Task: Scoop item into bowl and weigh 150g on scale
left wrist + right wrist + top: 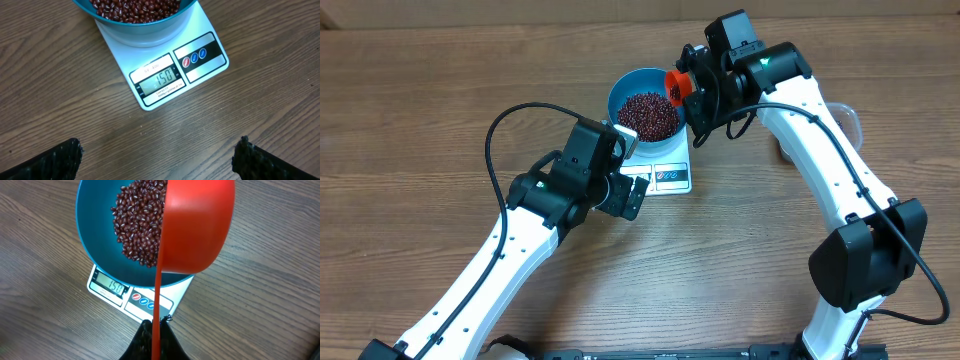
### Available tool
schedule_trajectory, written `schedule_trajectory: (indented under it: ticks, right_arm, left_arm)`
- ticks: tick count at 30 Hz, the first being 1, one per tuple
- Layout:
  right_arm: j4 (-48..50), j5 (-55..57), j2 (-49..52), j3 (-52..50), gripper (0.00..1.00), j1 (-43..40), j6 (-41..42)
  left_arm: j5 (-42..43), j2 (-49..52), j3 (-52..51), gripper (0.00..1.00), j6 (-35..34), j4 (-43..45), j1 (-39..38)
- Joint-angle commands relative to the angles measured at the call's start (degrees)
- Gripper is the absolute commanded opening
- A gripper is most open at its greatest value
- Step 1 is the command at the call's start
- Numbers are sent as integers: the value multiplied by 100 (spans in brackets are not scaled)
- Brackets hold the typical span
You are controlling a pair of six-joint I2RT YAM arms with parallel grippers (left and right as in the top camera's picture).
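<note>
The right gripper (156,339) is clamping the red scoop (197,225), holding it tipped over the bowl's (95,235) right rim. The beans (140,225) are lying in the bowl on the scale (200,75), which is displaying 150. The left gripper (160,160) is hovering wide open on its near side.

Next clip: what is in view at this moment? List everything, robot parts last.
beans: many, dark red-brown, heaped in the bowl
bowl: one, blue, on the scale
scale: one, white, mid-table, display reads 150
scoop: one, red, tilted above the bowl's edge
tub: one, clear, behind the right arm, mostly hidden
table: one, brown wood grain, under everything
left gripper: one, black, open and empty, by the scale's display end
right gripper: one, black, shut on the scoop's handle
</note>
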Motion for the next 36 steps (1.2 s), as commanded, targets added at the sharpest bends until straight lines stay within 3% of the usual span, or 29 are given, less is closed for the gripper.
schedule_trajectory:
  ticks: [1, 25, 36]
  right_arm:
    - [42, 118, -236, 188, 4, 44, -122]
    - [153, 752, -236, 188, 4, 354, -122]
    - [144, -348, -249, 188, 4, 44, -105]
  left_arm:
    - [-17, 9, -17, 100, 133, 4, -39]
    - [-17, 9, -17, 100, 131, 4, -39]
    - [-17, 9, -17, 100, 133, 4, -39]
